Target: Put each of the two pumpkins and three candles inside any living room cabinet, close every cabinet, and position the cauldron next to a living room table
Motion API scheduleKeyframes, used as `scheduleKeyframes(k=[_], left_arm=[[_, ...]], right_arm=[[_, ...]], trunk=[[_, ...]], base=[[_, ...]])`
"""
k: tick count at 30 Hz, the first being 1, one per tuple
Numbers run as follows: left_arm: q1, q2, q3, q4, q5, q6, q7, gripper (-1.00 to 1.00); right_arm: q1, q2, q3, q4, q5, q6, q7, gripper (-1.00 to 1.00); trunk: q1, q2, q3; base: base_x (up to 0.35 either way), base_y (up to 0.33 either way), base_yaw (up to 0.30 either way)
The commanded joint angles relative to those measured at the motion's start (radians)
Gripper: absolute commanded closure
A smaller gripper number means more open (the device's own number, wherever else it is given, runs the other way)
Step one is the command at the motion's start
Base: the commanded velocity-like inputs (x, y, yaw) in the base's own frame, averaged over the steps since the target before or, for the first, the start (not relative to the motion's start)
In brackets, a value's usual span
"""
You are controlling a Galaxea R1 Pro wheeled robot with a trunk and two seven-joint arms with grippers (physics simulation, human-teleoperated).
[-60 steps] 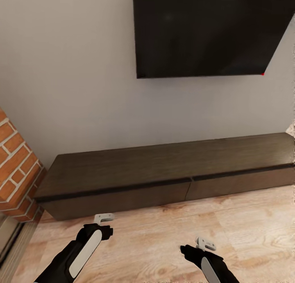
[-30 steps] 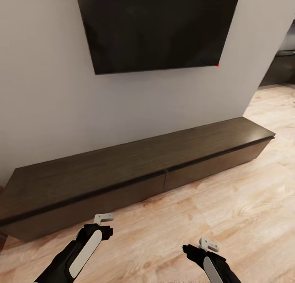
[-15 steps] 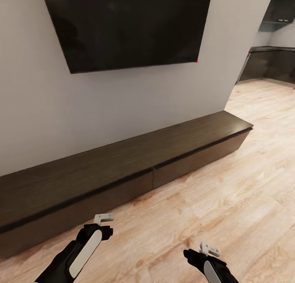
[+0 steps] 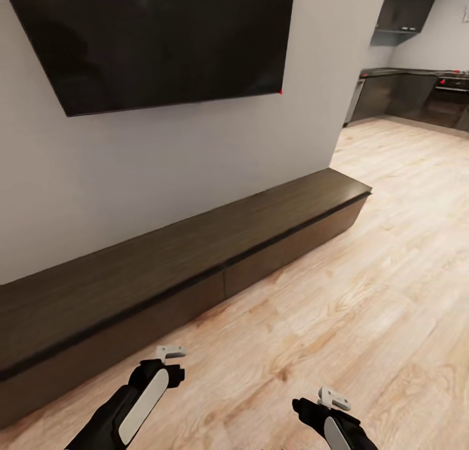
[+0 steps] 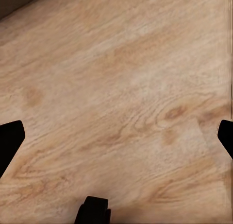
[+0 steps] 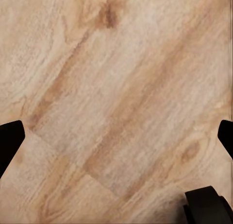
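The cabinet [image 4: 163,261], a long low dark-brown unit, runs along the wall from the left edge to mid-right in the head view. Its two plain fronts sit flush, with a seam between them. My left gripper [image 4: 159,375] and right gripper [image 4: 312,407] hang low over the wood floor in front of it, well apart from it. In the left wrist view my left gripper [image 5: 116,136] is open over bare floor boards. In the right wrist view my right gripper [image 6: 116,136] is open too, with nothing between the fingers. The pumpkins, candles, cauldron and table are out of view.
A large black TV [image 4: 156,40] hangs on the grey wall above the cabinet. Light wood floor [image 4: 365,294] stretches to the right. Past the wall's corner, dark kitchen counter units [image 4: 410,95] stand at the far back right.
The camera has swung to the right: the cabinet and TV have slid left in the picture, the brick pillar is gone and the kitchen has come into sight. Both arms hold their pose.
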Motion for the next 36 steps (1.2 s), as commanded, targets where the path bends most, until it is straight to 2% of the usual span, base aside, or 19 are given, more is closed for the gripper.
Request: scheduleKeyframes(k=[1, 21, 30, 36], left_arm=[[-0.001, 0.000, -0.003, 0.000, 0.009, 0.000, 0.010, -1.00], [-0.001, -0.001, -0.002, 0.004, 0.010, -0.001, 0.010, -1.00], [-0.006, -0.001, -0.002, 0.060, 0.005, -0.007, 0.009, -1.00], [-0.007, -0.001, -0.002, 0.067, 0.004, -0.009, 0.008, -1.00]], right_arm=[[-0.001, -0.001, 0.003, -0.002, -0.010, 0.003, -0.010, -1.00], [-0.001, -0.001, 0.003, 0.000, -0.009, 0.000, -0.016, -1.00], [0.000, -0.002, 0.003, 0.013, -0.009, -0.019, -0.019, -1.00], [-0.001, -0.002, 0.003, 0.022, -0.009, -0.037, -0.020, -1.00]], trunk=[[0.000, 0.000, -0.002], [0.000, 0.000, -0.020], [0.000, 0.000, -0.029], [0.000, 0.000, -0.035]], base=[[0.000, 0.000, -0.231], [0.000, 0.000, -0.231], [0.000, 0.000, -0.231], [0.000, 0.000, -0.230]])
